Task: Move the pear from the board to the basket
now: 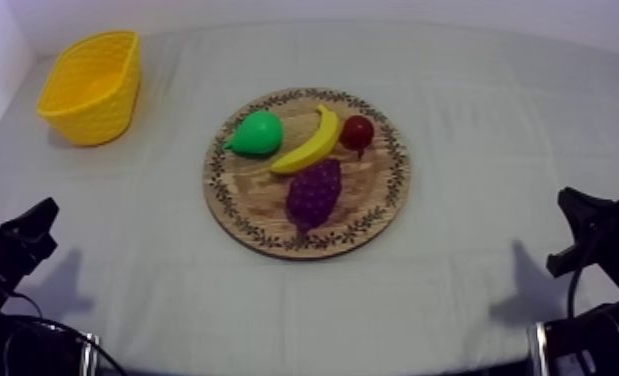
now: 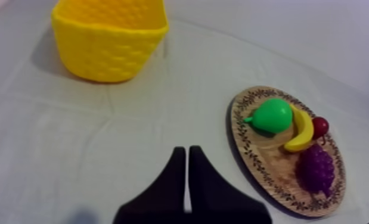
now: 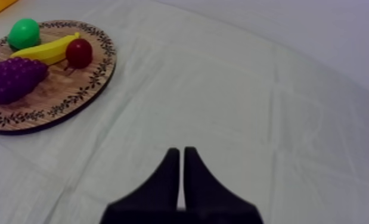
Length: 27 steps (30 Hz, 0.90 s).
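The pick is not yet begun: my left gripper (image 2: pixel 183 150) and right gripper (image 3: pixel 180 152) rest with fingers pressed together, well short of the wooden board (image 1: pixel 248 195), where the pear (image 1: pixel 256 133) lies on the side facing the yellow basket (image 1: pixel 98 120), so I judge the left must open and reach first.

Smooth green pear (image 1: pixel 257 133), lying on its side on the far-left part of the wooden board (image 1: pixel 258 200), stem tip pointing toward the board's left rim. Board round and flat, dark leaf pattern along its rim, at the middle of the tabletop. Upright yellow basket (image 1: pixel 113 110), woven-look walls, mouth upward, at the tabletop's far left corner, well apart from the board.
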Motion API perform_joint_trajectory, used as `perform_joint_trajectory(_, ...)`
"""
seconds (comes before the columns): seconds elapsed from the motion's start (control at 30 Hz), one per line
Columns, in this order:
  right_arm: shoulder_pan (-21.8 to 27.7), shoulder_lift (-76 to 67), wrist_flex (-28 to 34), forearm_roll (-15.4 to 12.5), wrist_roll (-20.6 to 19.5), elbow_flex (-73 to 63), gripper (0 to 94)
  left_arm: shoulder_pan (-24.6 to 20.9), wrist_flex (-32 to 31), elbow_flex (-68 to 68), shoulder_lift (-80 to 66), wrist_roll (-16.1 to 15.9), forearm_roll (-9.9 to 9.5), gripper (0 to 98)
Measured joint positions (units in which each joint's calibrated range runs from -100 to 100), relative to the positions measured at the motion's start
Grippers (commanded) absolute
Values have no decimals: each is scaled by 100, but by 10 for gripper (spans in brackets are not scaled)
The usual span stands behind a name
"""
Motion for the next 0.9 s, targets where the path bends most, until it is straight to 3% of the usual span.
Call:
perform_joint_trajectory(0.2,0,0,0,0,-2,0,4,92,170,-171,250,-26,645,0)
perform_joint_trajectory(0.33,0,0,0,0,-4,0,4,129,265,-362,729,-396,1040,0)
perform_joint_trajectory(0.4,0,0,0,0,-4,0,4,146,356,-516,1047,-665,1127,0)
perform_joint_trajectory(0.63,0,0,0,0,-4,0,4,198,760,-1397,2325,-1868,1148,0)
perform_joint_trajectory(0.77,0,0,0,0,-4,0,4,223,1115,-2033,3104,-2229,1095,0)
perform_joint_trajectory(0.9,0,0,0,0,-13,0,4,271,1461,-2706,3876,-2317,1039,0)
